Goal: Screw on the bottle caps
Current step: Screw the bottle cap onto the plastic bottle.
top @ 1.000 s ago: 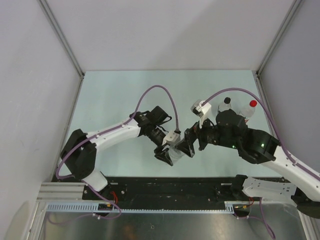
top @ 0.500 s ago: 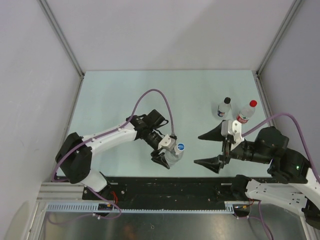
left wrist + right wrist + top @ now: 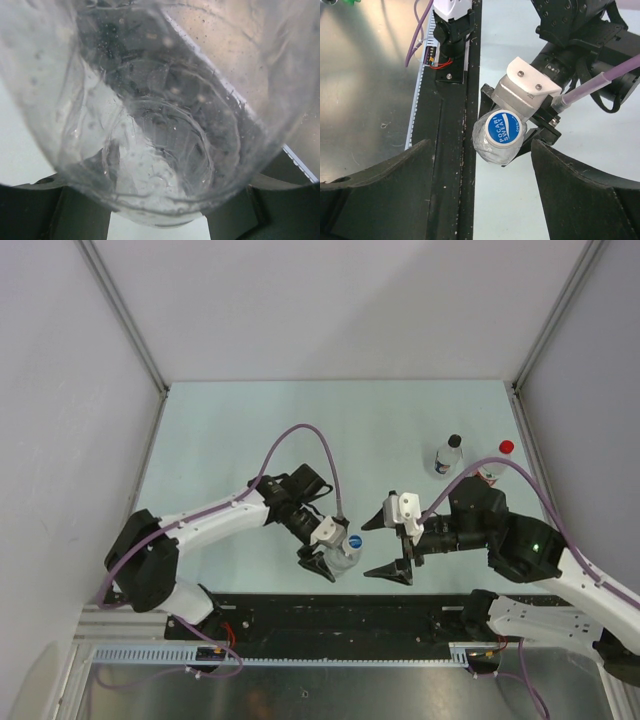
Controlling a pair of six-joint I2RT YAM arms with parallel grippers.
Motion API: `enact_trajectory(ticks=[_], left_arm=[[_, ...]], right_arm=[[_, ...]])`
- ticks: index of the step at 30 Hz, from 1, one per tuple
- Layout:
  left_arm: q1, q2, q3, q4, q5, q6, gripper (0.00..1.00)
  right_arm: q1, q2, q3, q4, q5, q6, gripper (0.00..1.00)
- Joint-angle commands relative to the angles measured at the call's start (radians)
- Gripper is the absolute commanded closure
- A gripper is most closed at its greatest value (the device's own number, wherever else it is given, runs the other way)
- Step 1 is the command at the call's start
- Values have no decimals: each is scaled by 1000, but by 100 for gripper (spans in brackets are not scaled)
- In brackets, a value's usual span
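Cap: the blue-topped cap (image 3: 504, 127) sits on the neck of the clear bottle (image 3: 492, 150). Only the right wrist view shows its print, "POCARI SWEAT". How tightly it is turned on, I cannot tell.
Bottle: it is held tilted over the counter (image 3: 250, 430), near the near edge, with the capped end pointing to the right arm.
Left claw: the left claw (image 3: 332, 552) is clamped on the body of the bottle.
Left wrist view: the clear plastic wall fills almost the whole picture, with the dark fingers (image 3: 80, 220) at the lower corners (the cap is hidden here).
Right claw: the right claw (image 3: 368, 548) has its jaws wide apart with nothing gripped. It is just beside the cap, facing it, not touching.
Top view only: the black-capped bottle (image 3: 449, 456) and the red-capped bottle (image 3: 504, 450) stand upright at the far right, well apart from the claws. The right arm and its cable cover part of the red-capped one.
Edges: the black rail (image 3: 400, 610) runs along the near edge, close under the held bottle.
Room: a wide stretch of counter lies open behind and to the left of the arms.
Change: half a second ago the right claw was farther right and both standing bottles showed whole. Now it has come back near the cap.
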Motion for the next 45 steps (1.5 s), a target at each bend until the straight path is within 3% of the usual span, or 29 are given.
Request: enact_trajectory(ticks=[1, 19, 24, 33, 40, 45], left_arm=[[-8, -46, -12, 5, 20, 52, 49], [-17, -27, 7, -9, 4, 42, 49], [-18, -27, 17, -18, -4, 40, 49], [3, -27, 57, -24, -18, 1, 50], [104, 2, 186, -24, 28, -88, 50], [116, 0, 213, -25, -3, -82, 50]], right_arm=[[4, -1, 6, 57, -23, -56, 16], [4, 75, 6, 92, -22, -42, 30], [5, 99, 6, 78, -4, -37, 39], [6, 110, 6, 57, 26, 13, 70], [7, 118, -26, 82, 226, 207, 75], [7, 125, -63, 149, 466, 500, 79]])
